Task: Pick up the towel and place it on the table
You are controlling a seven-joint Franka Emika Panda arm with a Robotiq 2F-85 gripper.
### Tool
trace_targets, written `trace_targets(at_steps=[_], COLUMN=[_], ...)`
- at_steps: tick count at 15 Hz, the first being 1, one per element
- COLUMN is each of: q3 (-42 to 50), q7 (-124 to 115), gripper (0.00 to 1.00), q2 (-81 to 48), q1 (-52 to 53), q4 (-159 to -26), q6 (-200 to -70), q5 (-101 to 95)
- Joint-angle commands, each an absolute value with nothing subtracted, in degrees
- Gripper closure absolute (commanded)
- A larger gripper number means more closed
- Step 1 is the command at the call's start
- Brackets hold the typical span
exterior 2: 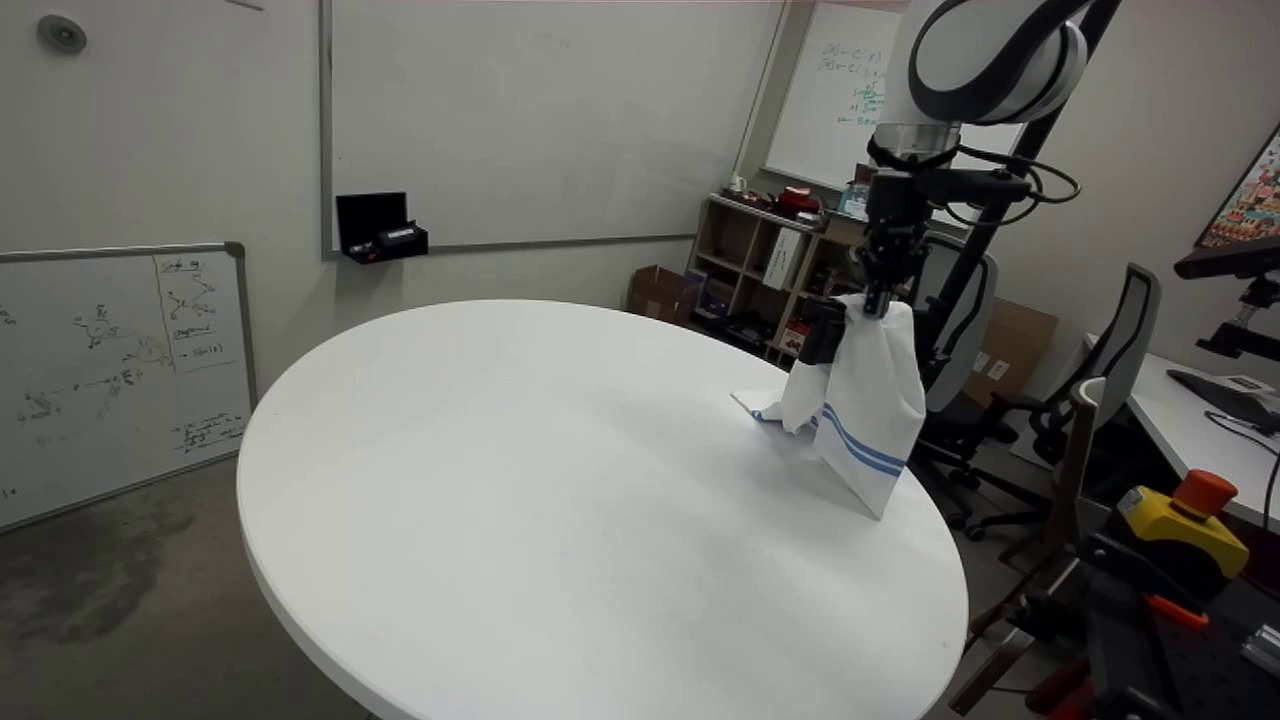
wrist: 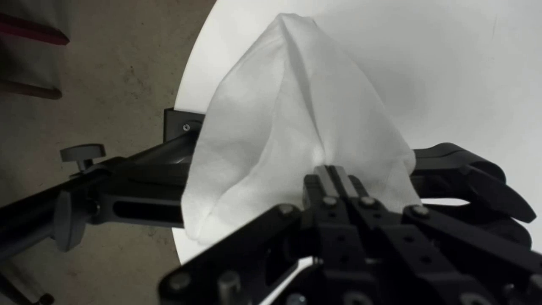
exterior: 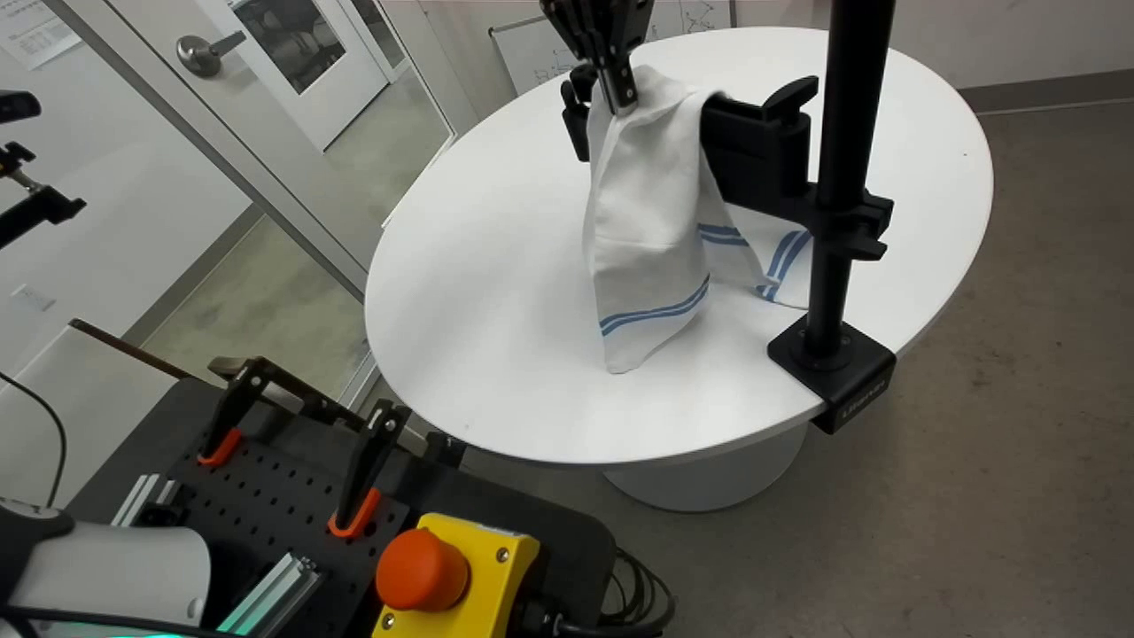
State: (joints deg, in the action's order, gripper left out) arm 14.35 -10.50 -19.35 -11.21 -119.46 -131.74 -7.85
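1. The round white worktop (exterior: 478, 310) is the broad landing place; its width suits spreading something limp, presumably why the task ends there.
2. The black clamp stand (exterior: 830, 292) is fixed at the worktop's edge, likely so that tugging on its raised crossbar (exterior: 757, 164) cannot topple it.
3. The towel (exterior: 651, 226) looks draped over that crossbar, falling down both sides because it is too slack to hold itself up. One striped end seems to rest on the worktop; whether the other end's hanging corner touches, I cannot tell.
4. The tool (wrist: 335, 180) points downward, clenched on a fold of the towel's upper part. A grip this high probably serves to raise both sides off the crossbar together; lifting free, then lowering, would be what remains.
5. The fingertips (wrist: 326, 182) sit close together, presumably because only thin fabric lies between; a pinch so slim could slip if the towel snags.
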Motion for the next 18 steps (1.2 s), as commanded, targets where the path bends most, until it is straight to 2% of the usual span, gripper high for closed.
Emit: trace_targets(at_steps=[1, 6, 18], q3=[13.8, 12.9, 7.2], q7=[-10.8, -10.2, -9.0], gripper=[1.0, 1.0, 1.0], q2=[-18.5, -12.6, 6.7], q1=[-11.7, -12.2, -7.2], q4=[-119.0, -119.2, -117.2], q6=[-131.8, -131.3, -135.2], q5=[-4.9, 2.8, 7.7])
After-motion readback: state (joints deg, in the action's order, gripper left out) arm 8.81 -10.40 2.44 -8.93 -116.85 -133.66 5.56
